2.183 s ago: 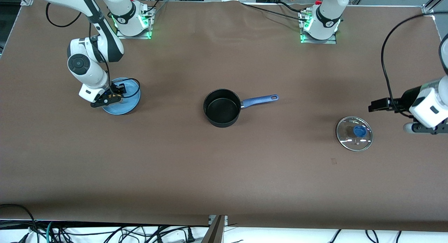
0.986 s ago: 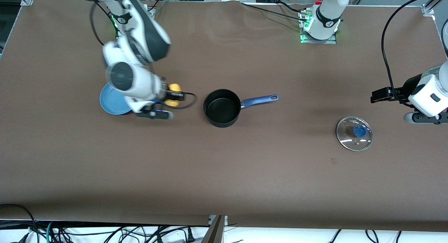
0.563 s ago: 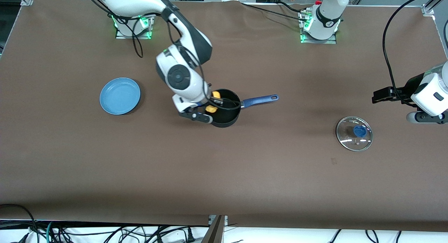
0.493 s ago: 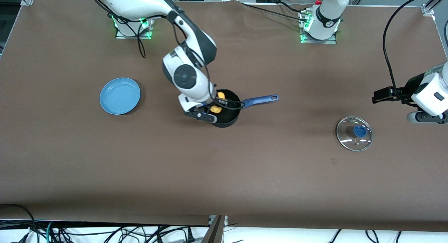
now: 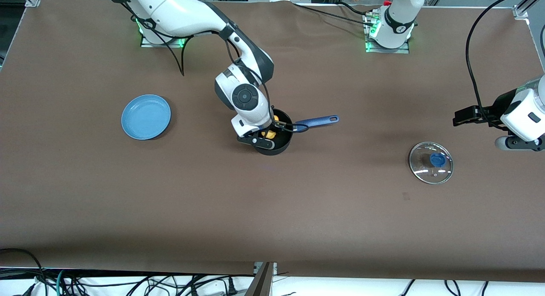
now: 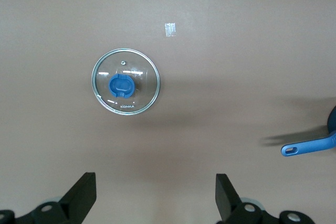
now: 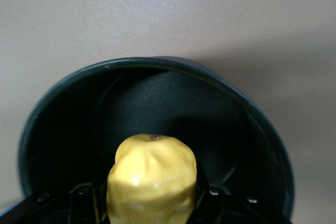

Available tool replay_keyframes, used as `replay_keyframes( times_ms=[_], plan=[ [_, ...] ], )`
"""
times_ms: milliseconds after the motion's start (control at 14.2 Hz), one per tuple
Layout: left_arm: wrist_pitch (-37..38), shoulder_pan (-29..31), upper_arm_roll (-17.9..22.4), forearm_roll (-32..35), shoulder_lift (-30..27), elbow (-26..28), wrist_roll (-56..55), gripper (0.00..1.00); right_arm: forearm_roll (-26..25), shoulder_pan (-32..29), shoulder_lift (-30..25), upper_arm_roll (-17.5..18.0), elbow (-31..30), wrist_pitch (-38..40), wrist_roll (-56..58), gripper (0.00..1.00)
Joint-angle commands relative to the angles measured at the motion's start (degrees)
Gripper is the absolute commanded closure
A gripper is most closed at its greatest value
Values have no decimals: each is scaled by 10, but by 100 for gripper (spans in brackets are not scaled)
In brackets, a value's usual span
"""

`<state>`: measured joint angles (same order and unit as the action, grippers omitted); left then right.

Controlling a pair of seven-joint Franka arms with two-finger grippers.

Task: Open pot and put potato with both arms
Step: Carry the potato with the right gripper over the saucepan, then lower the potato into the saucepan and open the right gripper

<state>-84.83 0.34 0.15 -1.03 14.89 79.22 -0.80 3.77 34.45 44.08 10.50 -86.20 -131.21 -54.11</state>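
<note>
The black pot (image 5: pixel 279 146) with its long blue handle (image 5: pixel 317 122) stands open at the table's middle. My right gripper (image 5: pixel 267 136) is over the pot's mouth, shut on the yellow potato (image 5: pixel 270 133). In the right wrist view the potato (image 7: pixel 152 179) sits between the fingers above the pot's black inside (image 7: pixel 173 103). The glass lid (image 5: pixel 431 162) with its blue knob lies flat on the table toward the left arm's end. My left gripper (image 5: pixel 517 143) hangs open and empty beside the lid; the left wrist view shows the lid (image 6: pixel 126 81) and the handle's tip (image 6: pixel 307 147).
A flat blue plate (image 5: pixel 146 116) lies empty toward the right arm's end of the table. A small piece of tape (image 6: pixel 170 29) is stuck to the brown cloth near the lid.
My right arm has carried the potato from the blue plate across to the pot and lowered it into the pot's mouth. The left arm has barely moved.
</note>
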Motion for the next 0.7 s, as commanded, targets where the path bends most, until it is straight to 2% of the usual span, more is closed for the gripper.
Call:
replay_keyframes(
  times_ms=[0,211,282,352,423,634],
  plan=[
    [9,-4,2,9,10,-20,-2,0,-17,11,20,-6,16,-4,-10,75],
    [9,-3,2,9,10,-20,-1,0,-19,11,30,-6,14,-4,-10,75],
    [9,-4,2,9,10,-20,-2,0,-19,11,29,-6,14,-4,-10,69],
    [9,-4,2,10,10,-20,-2,0,-19,11,29,-6,14,-2,-10,44],
    [9,-4,2,9,10,-20,-2,0,-18,11,27,-6,14,-2,-10,3],
    [9,-4,2,9,11,-20,-2,0,-18,8,15,-6,19,3,-6,0]
  ],
)
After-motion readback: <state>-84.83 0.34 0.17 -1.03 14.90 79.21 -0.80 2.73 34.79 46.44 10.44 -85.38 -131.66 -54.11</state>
